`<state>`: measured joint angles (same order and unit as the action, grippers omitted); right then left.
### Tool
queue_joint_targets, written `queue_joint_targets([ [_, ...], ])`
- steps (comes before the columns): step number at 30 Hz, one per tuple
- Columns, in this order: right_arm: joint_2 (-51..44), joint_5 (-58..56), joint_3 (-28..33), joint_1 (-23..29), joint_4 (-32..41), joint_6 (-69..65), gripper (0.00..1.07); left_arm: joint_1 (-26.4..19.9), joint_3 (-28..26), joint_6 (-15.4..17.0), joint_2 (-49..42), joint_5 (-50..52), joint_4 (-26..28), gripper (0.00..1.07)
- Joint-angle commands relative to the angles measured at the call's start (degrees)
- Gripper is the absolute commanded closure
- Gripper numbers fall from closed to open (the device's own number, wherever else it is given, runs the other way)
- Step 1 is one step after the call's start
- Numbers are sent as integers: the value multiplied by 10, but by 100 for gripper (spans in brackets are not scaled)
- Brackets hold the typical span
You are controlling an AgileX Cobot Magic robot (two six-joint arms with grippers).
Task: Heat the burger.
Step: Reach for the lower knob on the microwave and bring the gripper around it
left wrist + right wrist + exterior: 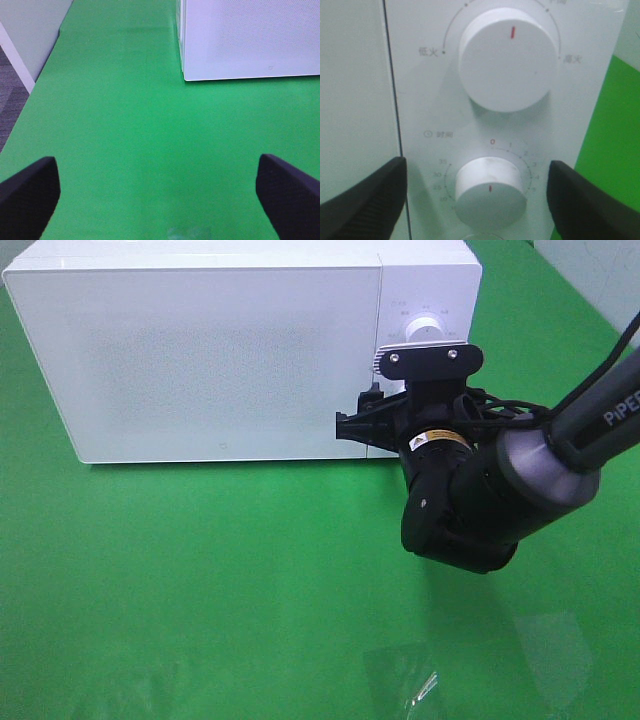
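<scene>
Two fingers of the right hand [476,197] stand apart, flanking the timer knob [489,192] straight ahead; the left hand [159,197], also spread, hangs well off over the desk [125,125]. The burger is unseen, presumably behind the shut microwave door [200,350]

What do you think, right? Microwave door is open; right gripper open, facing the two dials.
No: the microwave door is shut, flush with the control panel, per the exterior high view. The rest holds: the right gripper is open, facing the upper dial and lower dial.
</scene>
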<state>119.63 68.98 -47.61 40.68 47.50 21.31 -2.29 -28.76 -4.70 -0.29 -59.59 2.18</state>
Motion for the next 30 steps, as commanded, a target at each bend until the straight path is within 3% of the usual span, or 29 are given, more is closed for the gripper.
queue_joint_targets([
  [1, 11, -3, -18, -15, -5, 2, 31, -2, 2, -2, -13, 2, 3, 7],
  [14, 16, -17, -22, -21, -15, 0, 35, -2, 2, -2, -13, 2, 3, 7],
  [16, 16, -20, -22, -21, -15, 0, 40, -2, 2, -2, -13, 2, 3, 7],
  [18, 16, -30, -22, -21, -15, 0, 55, -2, 2, -2, -13, 2, 3, 7],
  [19, 16, -30, -22, -21, -15, 0, 55, -2, 2, -2, -13, 2, 3, 7],
  [20, 16, -32, -22, -21, -15, 0, 69, -2, 2, -2, -13, 2, 3, 7],
  [21, 16, -32, -22, -21, -15, 0, 69, -2, 2, -2, -13, 2, 3, 7],
  [22, 16, -29, -22, -21, -15, 0, 84, -2, 2, -2, -13, 2, 3, 7],
  [23, 16, -29, -22, -21, -15, 0, 84, -2, 2, -2, -13, 2, 3, 7],
  [24, 16, -23, -22, -21, -18, 0, 98, -2, 2, -2, -13, 2, 3, 7],
  [25, 16, -23, -22, -21, -18, 0, 98, -2, 2, -2, -13, 2, 3, 7],
  [26, 16, -14, -22, -21, -21, 0, 107, -2, 2, -2, -13, 2, 3, 7],
  [30, 16, 0, -22, -21, -36, -1, 107, -2, 2, -2, -13, 2, 3, 7],
])
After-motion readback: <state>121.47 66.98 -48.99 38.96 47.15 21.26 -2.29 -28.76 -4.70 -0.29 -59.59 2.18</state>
